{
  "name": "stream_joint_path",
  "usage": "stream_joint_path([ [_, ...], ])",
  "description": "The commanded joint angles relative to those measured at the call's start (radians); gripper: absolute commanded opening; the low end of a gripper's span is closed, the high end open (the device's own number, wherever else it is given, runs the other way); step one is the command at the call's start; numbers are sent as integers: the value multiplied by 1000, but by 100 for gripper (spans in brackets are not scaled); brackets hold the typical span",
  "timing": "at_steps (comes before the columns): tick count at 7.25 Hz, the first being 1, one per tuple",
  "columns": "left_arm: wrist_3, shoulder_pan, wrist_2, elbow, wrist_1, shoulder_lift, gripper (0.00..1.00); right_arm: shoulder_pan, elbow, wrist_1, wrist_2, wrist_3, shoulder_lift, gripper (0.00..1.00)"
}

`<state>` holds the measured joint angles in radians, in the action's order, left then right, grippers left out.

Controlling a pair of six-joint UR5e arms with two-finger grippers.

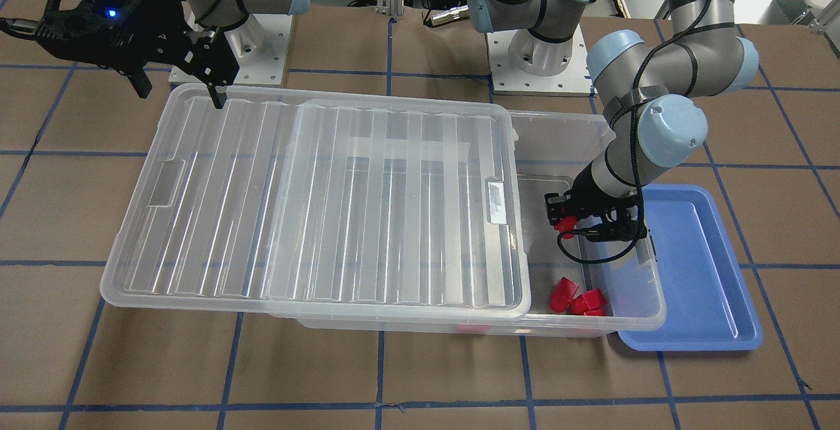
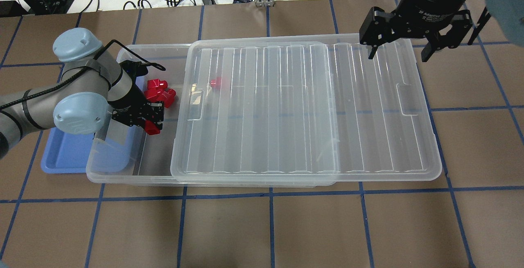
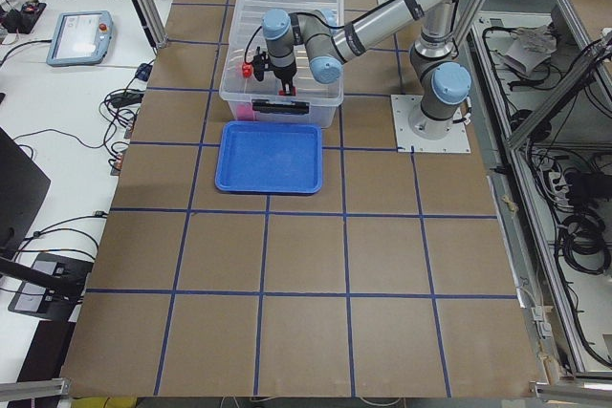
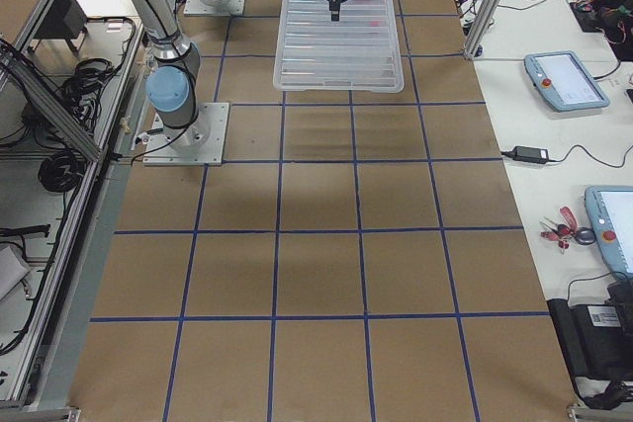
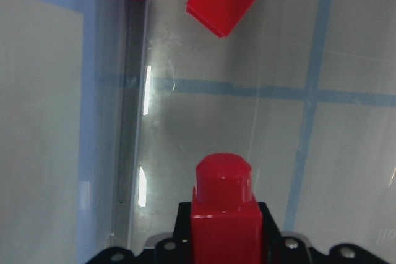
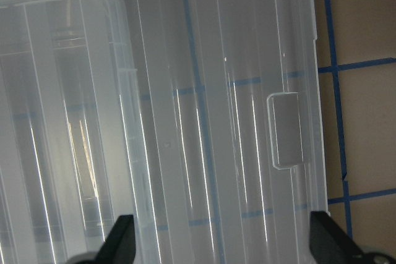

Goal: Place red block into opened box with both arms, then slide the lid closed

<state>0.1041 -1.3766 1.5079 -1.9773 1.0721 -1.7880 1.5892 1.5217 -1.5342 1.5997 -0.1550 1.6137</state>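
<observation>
Bending into the box's (image 2: 123, 176) open left end, my left gripper (image 2: 151, 123) clamps the red block (image 2: 153, 129). My right gripper (image 2: 399, 53) hangs spread wide over the lid's (image 2: 307, 116) far edge.

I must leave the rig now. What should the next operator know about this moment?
Left claw: shut on the red block, held over the open end of the box.
Right claw: open, empty, above the other end of the lid.
Other red blocks lie in the box already; the lid leaves only that end uncovered.
Done: block grasped. Left: drop it in, slide the lid shut.
</observation>
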Motion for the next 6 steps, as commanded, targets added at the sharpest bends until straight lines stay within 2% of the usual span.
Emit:
stream_joint_path([
  [1,-4,-1,0,-11,-29,-25,0,0,0,0,2,0,0,100],
  [4,-11,1,0,-41,-58,-44,0,-2,0,2,2,0,0,100],
  [5,-14,-1,0,-43,-57,-44,22,-2,0,2,2,0,0,100],
  [6,-15,1,0,-41,-61,-44,81,-2,0,2,2,0,0,100],
])
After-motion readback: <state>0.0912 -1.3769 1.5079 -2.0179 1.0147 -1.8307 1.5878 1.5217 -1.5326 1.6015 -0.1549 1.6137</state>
